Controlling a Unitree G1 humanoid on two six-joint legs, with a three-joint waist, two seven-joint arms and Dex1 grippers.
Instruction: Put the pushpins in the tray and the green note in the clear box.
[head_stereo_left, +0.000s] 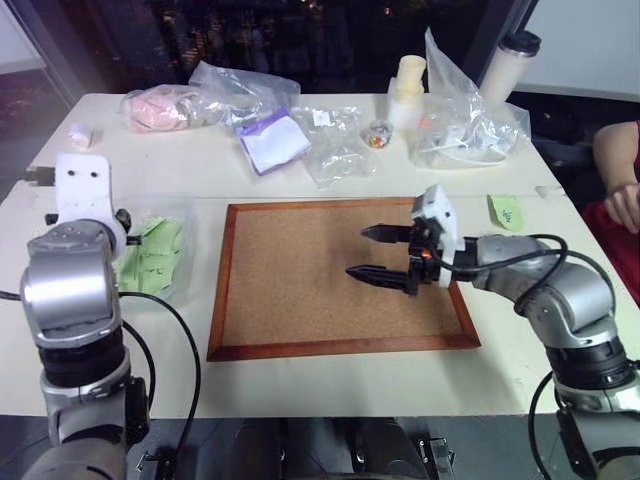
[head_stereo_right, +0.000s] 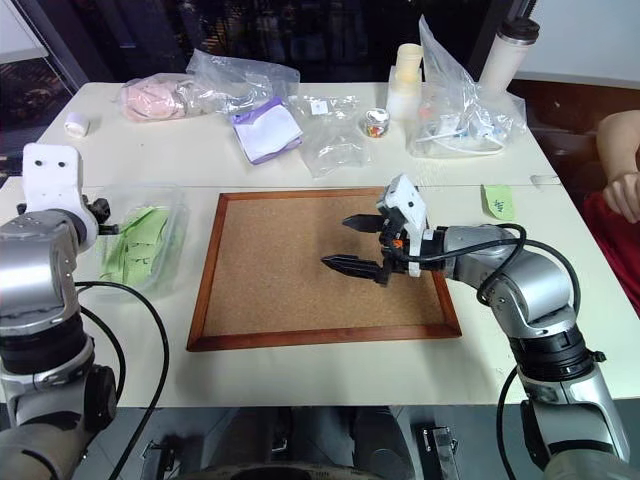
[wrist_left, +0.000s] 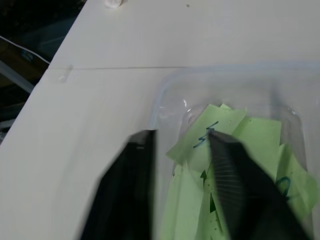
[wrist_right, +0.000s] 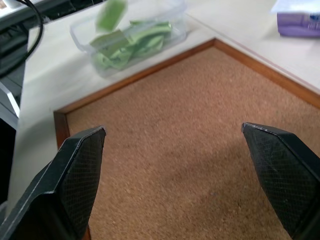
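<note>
The table (head_stereo_right: 330, 375) carries everything. At its centre lies the corkboard (head_stereo_right: 290, 280), its face bare of pins and notes, which suggests the clearing stage is largely done.

At 9 o'clock of the corkboard sits the clear box (head_stereo_right: 172, 205), just beside the frame and holding several green papers (head_stereo_right: 140, 250). The left gripper (wrist_left: 182, 175) hangs above the box, fingers apart with nothing between them. In the right wrist view a green note (wrist_right: 111, 14) shows above the box, apparently dropping in; blur prevents confirmation. The position fits a release directly over the container.

The right gripper (head_stereo_right: 362, 243) hovers over the 3 o'clock part of the corkboard, pointing toward 9 o'clock, jaws spread wide and empty. That pose suits a search for remaining items.

At 2 o'clock of the corkboard, on bare table, lies a further small green note (head_stereo_right: 497, 202) with dark marks. At 12 o'clock lie plastic bags (head_stereo_right: 335, 135). The tray cannot be identified.
</note>
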